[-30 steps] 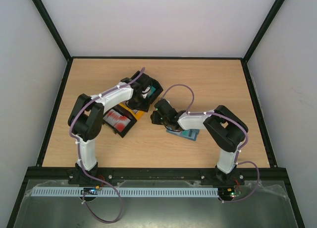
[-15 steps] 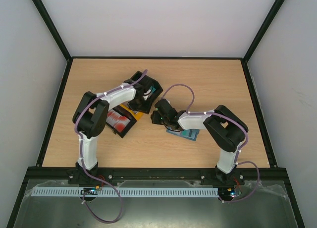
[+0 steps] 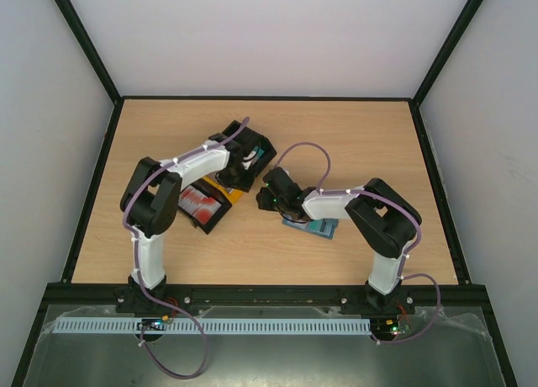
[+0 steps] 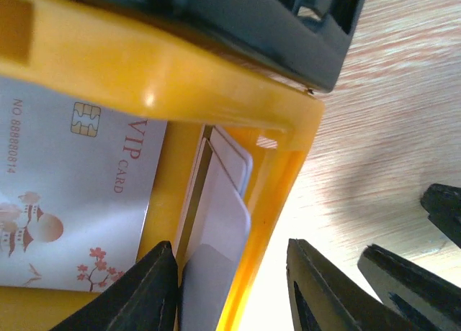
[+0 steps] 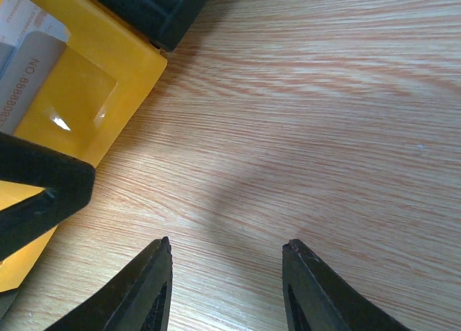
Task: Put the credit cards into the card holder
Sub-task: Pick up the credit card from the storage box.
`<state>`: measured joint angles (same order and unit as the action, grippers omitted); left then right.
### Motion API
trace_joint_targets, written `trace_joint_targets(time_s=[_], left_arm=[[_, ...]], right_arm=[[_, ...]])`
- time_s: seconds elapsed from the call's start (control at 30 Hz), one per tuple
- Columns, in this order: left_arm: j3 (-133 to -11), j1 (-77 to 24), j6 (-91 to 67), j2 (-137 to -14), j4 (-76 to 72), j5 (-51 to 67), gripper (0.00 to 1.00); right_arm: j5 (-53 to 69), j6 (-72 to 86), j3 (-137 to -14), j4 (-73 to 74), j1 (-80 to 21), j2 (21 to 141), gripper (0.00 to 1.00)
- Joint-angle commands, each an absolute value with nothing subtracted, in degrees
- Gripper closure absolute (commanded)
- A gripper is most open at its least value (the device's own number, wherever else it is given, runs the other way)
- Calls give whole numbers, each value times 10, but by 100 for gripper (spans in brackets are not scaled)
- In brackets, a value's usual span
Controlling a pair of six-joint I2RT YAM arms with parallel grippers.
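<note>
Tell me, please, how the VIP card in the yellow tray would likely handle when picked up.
The VIP card looks thin and flat, so probably light and stiff. Its smooth face, lying flat in the yellow tray, likely offers little edge to grip; it may slide rather than lift.

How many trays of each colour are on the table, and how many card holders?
Black trays: 2, the far black tray and the near black tray
Yellow tray: 1
Card holder: 1
Total: 4
</note>
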<state>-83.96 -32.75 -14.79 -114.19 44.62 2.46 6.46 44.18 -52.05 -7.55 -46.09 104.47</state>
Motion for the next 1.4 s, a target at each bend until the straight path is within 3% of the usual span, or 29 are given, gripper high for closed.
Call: trace_joint_targets(time_s=[0.0, 0.2, 0.63, 0.9, 1.37], left_arm=[[-846, -330, -151, -1112, 467, 33, 58], [-844, -330, -151, -1111, 470, 34, 64], [-841, -330, -153, -1096, 475, 35, 66], [-839, -330, -155, -1093, 477, 36, 76], [-845, -330, -157, -1079, 487, 35, 77]], right_arm=[[52, 447, -515, -64, -458, 1054, 59], [53, 448, -516, -63, -457, 1057, 59], [53, 449, -516, -62, -456, 1058, 59], [54, 450, -516, -62, -456, 1058, 59], [57, 450, -517, -62, -456, 1059, 59]])
